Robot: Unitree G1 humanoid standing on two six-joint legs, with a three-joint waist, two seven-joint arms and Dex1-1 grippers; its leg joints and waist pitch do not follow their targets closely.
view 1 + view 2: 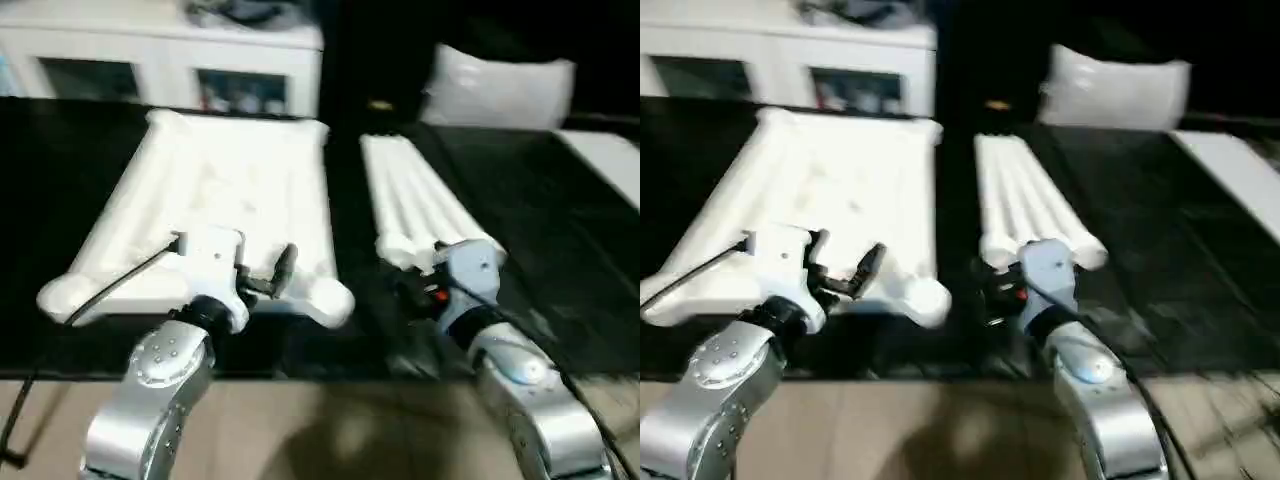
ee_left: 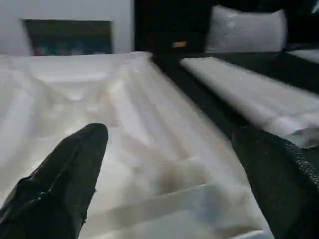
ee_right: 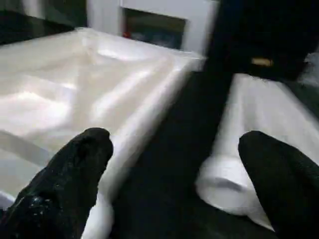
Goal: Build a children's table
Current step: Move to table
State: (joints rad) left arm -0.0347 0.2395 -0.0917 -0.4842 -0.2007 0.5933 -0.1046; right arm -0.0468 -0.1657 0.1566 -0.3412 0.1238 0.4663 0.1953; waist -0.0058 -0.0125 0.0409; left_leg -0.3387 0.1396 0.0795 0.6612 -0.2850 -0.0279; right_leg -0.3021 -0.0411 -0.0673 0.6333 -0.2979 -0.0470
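The left claw (image 1: 262, 268) hangs with its two black fingers spread wide apart and nothing between them, low over the near edge of the tabletop (image 1: 215, 190), which lies upside down on the black table (image 1: 60, 170) and stretches away ahead of that claw. A black cable (image 1: 110, 285) runs off the left wrist across the tabletop's near left corner socket (image 1: 62, 296). Beyond the tabletop's far edge, straight ahead of the left claw, stands a white cabinet (image 1: 160, 55) with glass doors. Between the two claws a bare strip of the black table separates the tabletop from the bundle of legs (image 1: 415, 200), which lie side by side, pointing away. The right claw (image 3: 174, 169) also stands wide apart and empty, hovering just before the legs' near ends (image 3: 224, 184), with the tabletop's near right corner beside its other finger. Ahead of the right claw, past the far ends of the legs, a pale cushion-like panel (image 1: 497, 90) leans against the dark background. To the right of that claw lies a flat white panel (image 1: 605, 155).
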